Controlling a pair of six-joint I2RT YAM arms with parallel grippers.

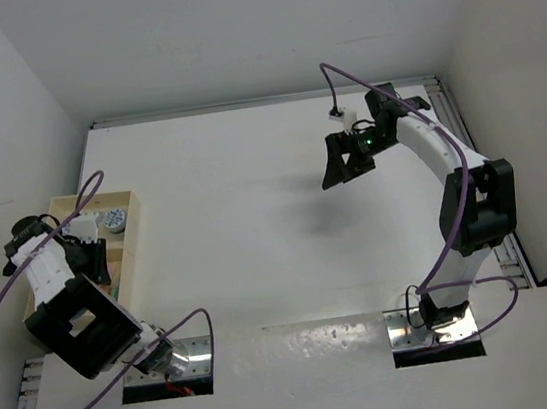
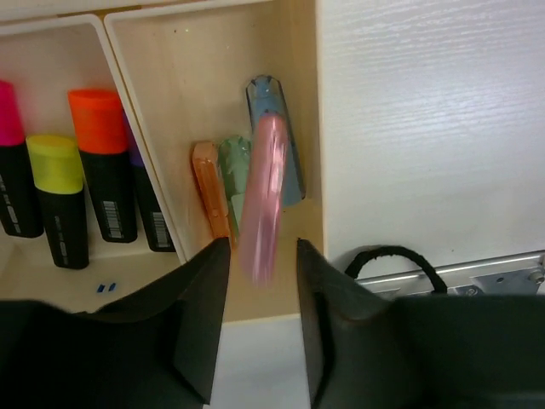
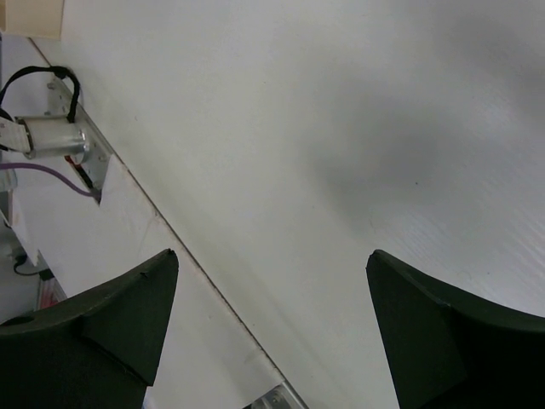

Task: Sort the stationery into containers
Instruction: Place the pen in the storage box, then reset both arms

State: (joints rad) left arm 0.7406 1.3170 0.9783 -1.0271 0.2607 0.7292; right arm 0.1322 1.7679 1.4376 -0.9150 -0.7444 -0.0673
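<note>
Pale wood at the far left of the top view: reading that as the tray (image 1: 135, 243) on the white desk (image 1: 259, 247), under the left arm (image 1: 56, 278). Seeing one patterned roll (image 1: 114, 220) in its far compartment, not finding a second. Not spotting loose pieces on the visible desk. Seeing the right hand (image 1: 341, 168) hovering well apart from the tray.

Left wrist: looking into two neighbouring compartments.
- Left one: counting four highlighters, namely pink highlighter (image 2: 7, 119), yellow highlighter (image 2: 55, 166), orange highlighter (image 2: 98, 119) and purple highlighter (image 2: 152, 200) tucked behind orange.
- Right one: seeing salmon stub (image 2: 209, 187), green stub (image 2: 232, 166) and blue stub (image 2: 271, 95) lying side by side, with the pink stub (image 2: 264, 187) blurred above them.

Reading the left hand (image 2: 262, 247) as slightly spread around the pink stub's near end, with gaps showing, so not pinching. Judging the stub as dropping in.

Right wrist: seeing the right hand spread wide, gripping nothing, with only desk below.

Judging the sort as nearly finished: pink stub going in last, second roll unconfirmed.
</note>
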